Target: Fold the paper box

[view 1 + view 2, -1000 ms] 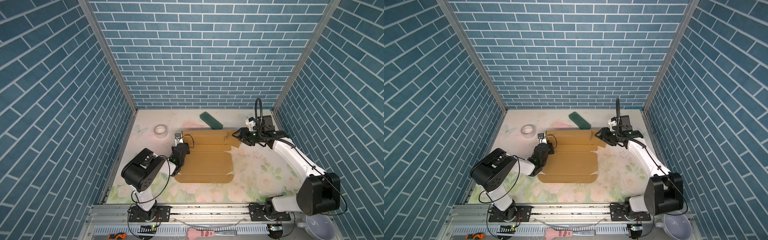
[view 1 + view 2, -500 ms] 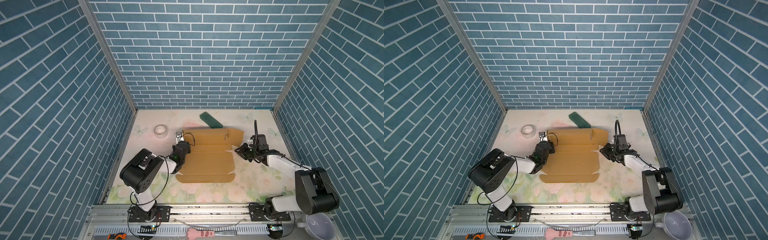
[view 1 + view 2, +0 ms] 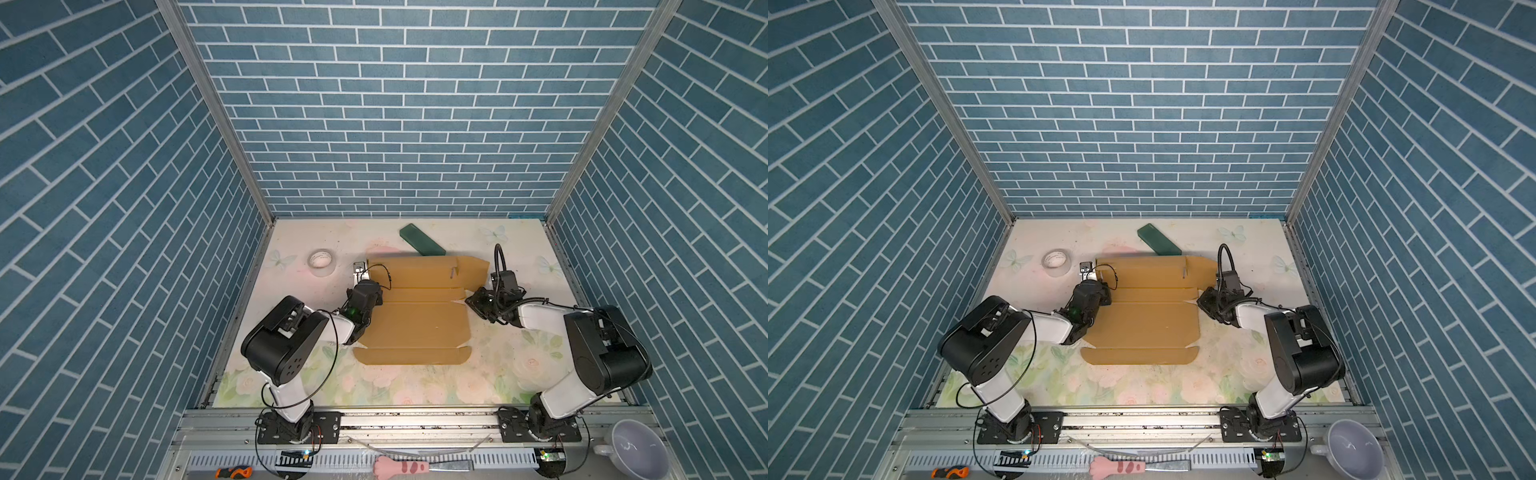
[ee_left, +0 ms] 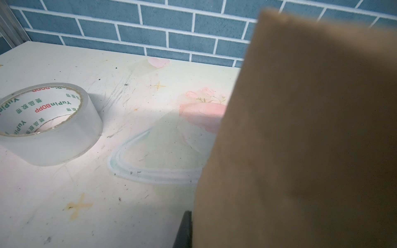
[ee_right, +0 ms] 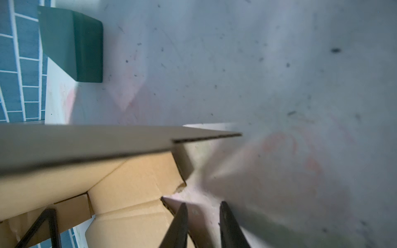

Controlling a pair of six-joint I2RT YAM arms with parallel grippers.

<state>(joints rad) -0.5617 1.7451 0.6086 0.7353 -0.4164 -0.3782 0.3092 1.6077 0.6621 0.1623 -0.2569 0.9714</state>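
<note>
Two grippers sit at opposite side edges of the plain brown corrugated cardboard paper box [image 3: 415, 324], which lies mostly unfolded in the middle of the pale floral tabletop [image 3: 519, 365]. The left gripper [image 3: 365, 274] is at the sheet's far-left corner. Its wrist view shows a raised brown flap [image 4: 311, 139] rising right beside one dark finger [image 4: 184, 227]. The other finger is hidden behind the cardboard, so the gripper reads as closed on that flap.

The right gripper [image 3: 469, 299] lies low at the notch in the sheet's right edge. Its two dark fingers [image 5: 182, 216] stand a little apart with bare table showing between them, holding nothing. Their tips are just beside a cut corner of the cardboard [image 5: 129, 182]. Beyond them a panel edge stands lifted off the table.

At the near edge a narrow flap with rounded corners lies flat, with a broad strip of open table in front of it. Open table also runs to the right of the sheet, where the right arm rests.

At the far edge a dark green flat rectangular block [image 3: 422, 246] lies slanted, its near end just beside the cardboard; whether they touch cannot be told. A clear roll of packing tape [image 3: 321, 262] sits to the far left, apart from the left gripper.
</note>
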